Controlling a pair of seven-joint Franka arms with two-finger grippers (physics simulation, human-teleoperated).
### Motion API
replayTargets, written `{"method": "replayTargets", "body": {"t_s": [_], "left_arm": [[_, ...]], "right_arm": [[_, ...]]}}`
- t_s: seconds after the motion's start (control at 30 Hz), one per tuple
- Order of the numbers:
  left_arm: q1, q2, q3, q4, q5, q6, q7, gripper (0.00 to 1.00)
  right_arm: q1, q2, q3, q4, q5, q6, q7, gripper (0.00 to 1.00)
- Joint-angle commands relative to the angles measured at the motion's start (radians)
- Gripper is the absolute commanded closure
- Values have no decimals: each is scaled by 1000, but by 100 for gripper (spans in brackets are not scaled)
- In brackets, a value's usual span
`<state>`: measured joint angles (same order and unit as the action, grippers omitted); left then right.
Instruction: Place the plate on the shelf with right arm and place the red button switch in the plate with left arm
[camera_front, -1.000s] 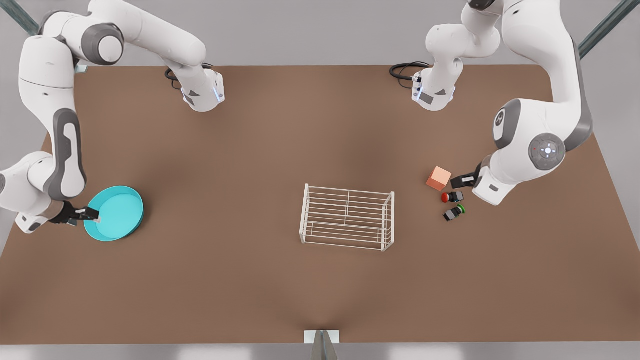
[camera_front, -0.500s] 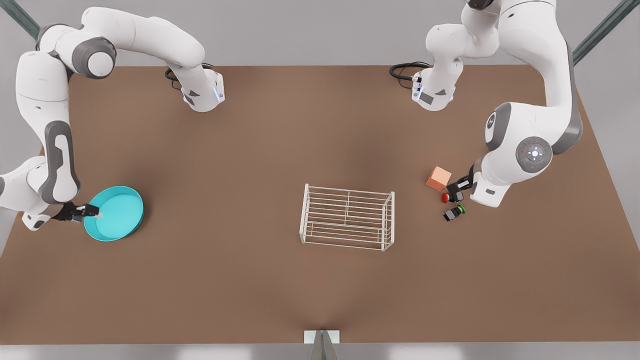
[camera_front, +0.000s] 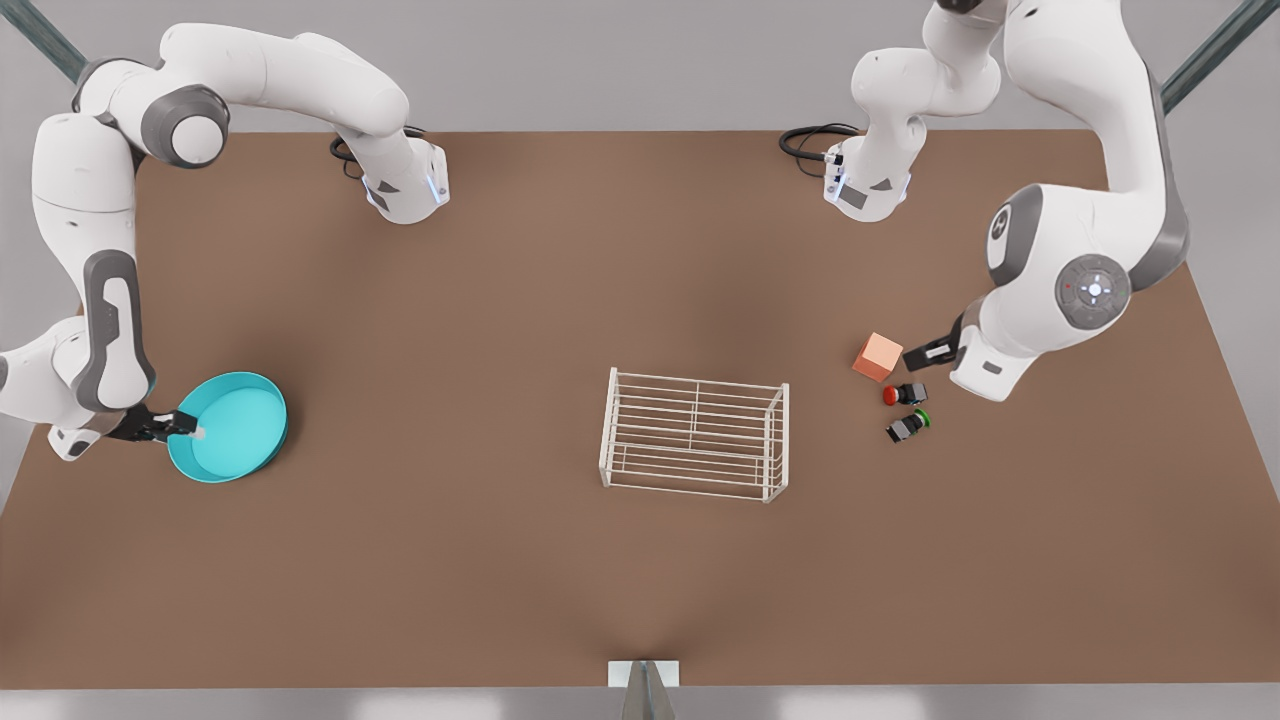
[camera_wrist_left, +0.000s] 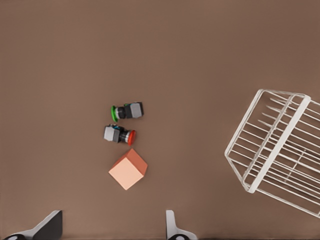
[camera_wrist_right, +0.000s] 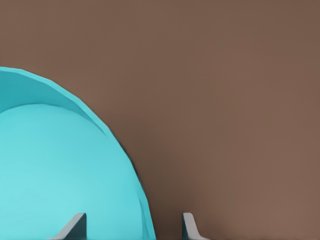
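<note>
Straddling the rim of the plate (camera_front: 230, 427), the right gripper (camera_front: 186, 428) sits at the table's (camera_front: 500, 600) left edge in the front view; in its wrist view one fingertip (camera_wrist_right: 75, 226) is over the turquoise dish and the other outside the rim, fingers spread with the rim between them, not pressed onto it as far as I can see. The plate lies flat on the table near that left edge, well apart from the shelf (camera_front: 694, 434), which stands upright mid-table. Over on the front view's right, the left gripper (camera_front: 918, 357) hovers just beside the orange cube (camera_front: 878, 357), fingers (camera_wrist_left: 49, 226) spread and holding nothing. The red button switch (camera_front: 903, 394) lies on the table just below that gripper, between the cube and the green-capped switch (camera_front: 908, 426).
</note>
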<state>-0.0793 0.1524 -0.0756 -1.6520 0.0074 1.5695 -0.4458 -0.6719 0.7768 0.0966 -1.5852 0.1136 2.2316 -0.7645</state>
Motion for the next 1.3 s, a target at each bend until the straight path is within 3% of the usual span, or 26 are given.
{"method": "replayTargets", "body": {"t_s": [0.0,0.07,0.37,0.47,0.83,1.03,1.27], "left_arm": [[1,1,0,0,-3,-34,357,0],[1,1,2,0,-3,-34,348,0],[3,1,2,-3,-3,-34,340,0],[4,1,3,-2,-1,-34,340,0],[6,1,3,-2,6,-28,329,0],[10,-1,5,-2,6,-29,320,0],[10,-1,5,-6,6,-31,306,0]], "right_arm": [[0,-1,-1,2,3,-21,24,28],[0,-1,-1,11,0,-30,21,34],[0,13,-14,36,-5,-46,10,43],[0,18,-14,42,-5,-46,7,53],[0,16,-15,44,-9,-84,-7,74],[0,10,-15,45,-3,-105,-7,74],[11,-41,-8,76,0,-257,1,74]]}}
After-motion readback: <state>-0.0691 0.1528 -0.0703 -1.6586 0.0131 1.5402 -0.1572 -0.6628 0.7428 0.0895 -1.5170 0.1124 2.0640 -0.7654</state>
